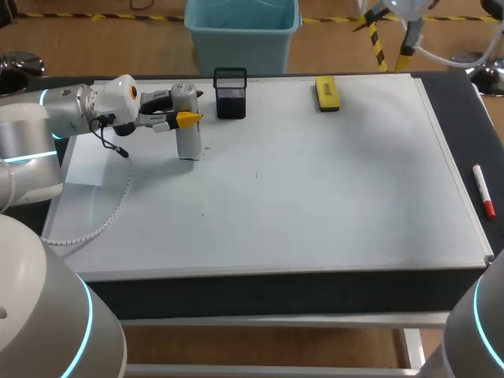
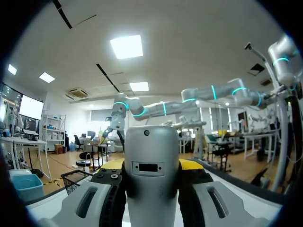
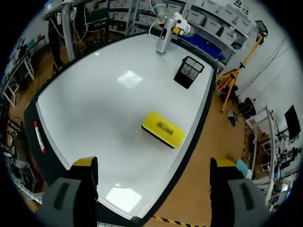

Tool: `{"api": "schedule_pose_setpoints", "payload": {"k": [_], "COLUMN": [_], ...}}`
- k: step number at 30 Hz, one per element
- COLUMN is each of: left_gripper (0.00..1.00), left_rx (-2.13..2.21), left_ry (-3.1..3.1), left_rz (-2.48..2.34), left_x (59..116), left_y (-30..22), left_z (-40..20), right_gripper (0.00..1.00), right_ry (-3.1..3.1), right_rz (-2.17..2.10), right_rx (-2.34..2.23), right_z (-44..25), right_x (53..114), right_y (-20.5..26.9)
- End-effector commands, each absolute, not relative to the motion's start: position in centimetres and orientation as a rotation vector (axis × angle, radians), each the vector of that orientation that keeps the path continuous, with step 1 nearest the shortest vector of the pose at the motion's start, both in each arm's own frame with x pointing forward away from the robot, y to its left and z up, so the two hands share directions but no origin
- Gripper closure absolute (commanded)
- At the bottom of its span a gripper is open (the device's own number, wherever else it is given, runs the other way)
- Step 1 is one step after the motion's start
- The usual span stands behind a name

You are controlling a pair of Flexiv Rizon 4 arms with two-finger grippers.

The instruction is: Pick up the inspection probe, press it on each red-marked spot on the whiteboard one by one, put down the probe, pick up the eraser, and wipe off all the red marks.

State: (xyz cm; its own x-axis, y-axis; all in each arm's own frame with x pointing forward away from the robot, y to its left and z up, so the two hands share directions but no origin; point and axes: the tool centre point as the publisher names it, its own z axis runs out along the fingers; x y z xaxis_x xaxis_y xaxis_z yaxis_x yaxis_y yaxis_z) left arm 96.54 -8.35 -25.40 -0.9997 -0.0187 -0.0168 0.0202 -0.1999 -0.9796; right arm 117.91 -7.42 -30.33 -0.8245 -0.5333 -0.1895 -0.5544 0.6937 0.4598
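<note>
Two arms: level left fingers (image 1: pixel 187 118) around the upright probe (image 1: pixel 187 140); right fingers (image 3: pixel 85 163) wide, high above the eraser (image 3: pixel 163 128).

The grey probe (image 2: pixel 151 142) stands upright in the lower middle of the frame. The left gripper (image 2: pixel 151 166) clasps it from both sides, and its yellow fingertips (image 2: pixel 191 164) show at either flank. At lower left, beside the gripper, a black mesh basket (image 2: pixel 75 178) stands on the white board (image 2: pixel 246 191).
</note>
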Motion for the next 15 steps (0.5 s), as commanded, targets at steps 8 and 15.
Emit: {"api": "schedule_pose_setpoints", "payload": {"k": [8,15], "left_gripper": [1.0,1.0], "left_rx": [0.003,0.003], "left_ry": [1.969,1.969], "left_rz": [-2.415,-2.415], "left_x": [96.5,96.5], "left_y": [-8.3,-8.3], "left_z": [-25.4,-25.4], "right_gripper": [0.0,0.0], "right_ry": [2.844,2.809], "right_rz": [0.8,0.811], "right_rx": [-0.825,-0.845], "right_z": [-24.9,-24.7], "right_x": [115.4,115.2], "right_y": [-10.1,-10.3]}}
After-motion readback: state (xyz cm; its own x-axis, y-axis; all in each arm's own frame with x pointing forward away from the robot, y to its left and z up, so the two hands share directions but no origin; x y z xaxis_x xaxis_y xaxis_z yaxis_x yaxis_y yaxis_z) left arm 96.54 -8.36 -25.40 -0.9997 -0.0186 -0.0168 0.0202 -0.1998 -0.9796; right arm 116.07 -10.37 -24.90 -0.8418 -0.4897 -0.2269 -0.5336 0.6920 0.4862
